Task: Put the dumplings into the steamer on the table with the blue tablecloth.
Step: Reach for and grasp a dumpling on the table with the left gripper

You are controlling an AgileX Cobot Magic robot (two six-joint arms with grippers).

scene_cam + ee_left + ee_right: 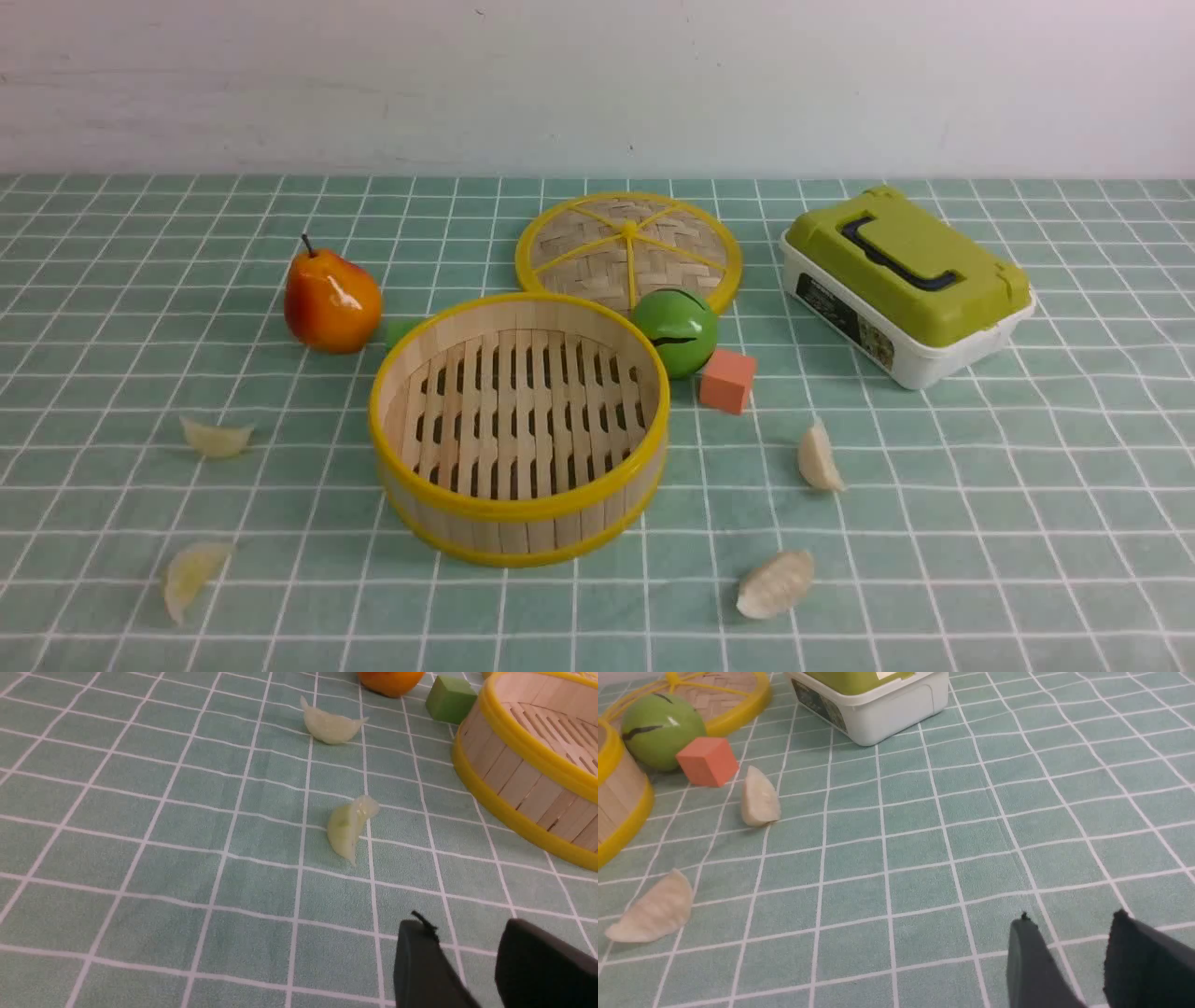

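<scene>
While all four dumplings lie on the cloth, the steamer stands empty, so no transfer looks done yet. Two yellowish ones sit at its 9 and 8 o'clock, two whiter at 3 and 4. Left gripper and right gripper hover low, jaws spread, holding nothing. Next, probably, each reaches its nearest dumpling, pinches the glossy crescent and lifts it over the rim. Pear at 10, lid at 1, ball, orange block and box toward 2. The block sits near the 3 o'clock dumpling; other paths look clear.
</scene>
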